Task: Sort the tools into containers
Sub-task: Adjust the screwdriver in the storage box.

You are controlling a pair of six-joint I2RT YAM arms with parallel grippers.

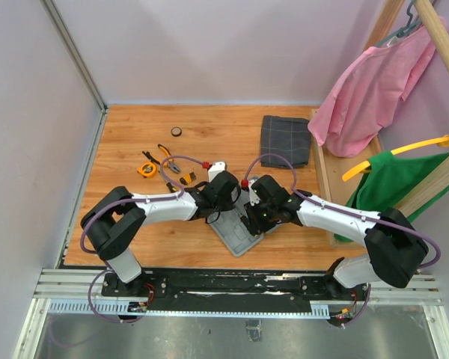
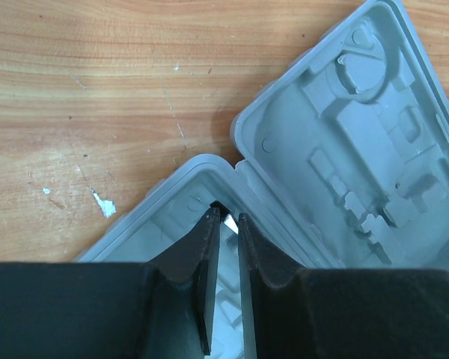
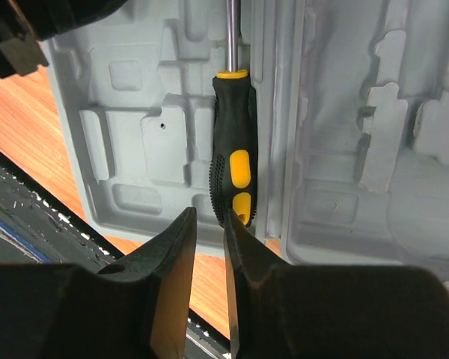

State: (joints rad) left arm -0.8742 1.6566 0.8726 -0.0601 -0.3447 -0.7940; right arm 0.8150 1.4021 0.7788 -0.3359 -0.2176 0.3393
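Note:
The grey hinged tool case (image 1: pixel 236 233) lies open between my arms. A black and yellow screwdriver (image 3: pixel 233 168) lies in a slot of the case (image 3: pixel 135 142) beside the hinge. My right gripper (image 3: pixel 209 221) is narrowly open and empty, its fingertips just short of the handle's end. My left gripper (image 2: pixel 224 217) is over a corner of the case (image 2: pixel 337 134), its jaws a narrow gap apart and empty. An orange tape measure (image 1: pixel 147 169), pliers (image 1: pixel 167 153) and more small tools (image 1: pixel 178 178) lie on the table at the left.
A dark grey checked folded cloth (image 1: pixel 286 140) lies at the back right. A small dark ring (image 1: pixel 176 132) lies near the back edge. A wooden rack with pink (image 1: pixel 363 97) and green garments stands along the right side. The black rail (image 1: pixel 232 280) runs along the near edge.

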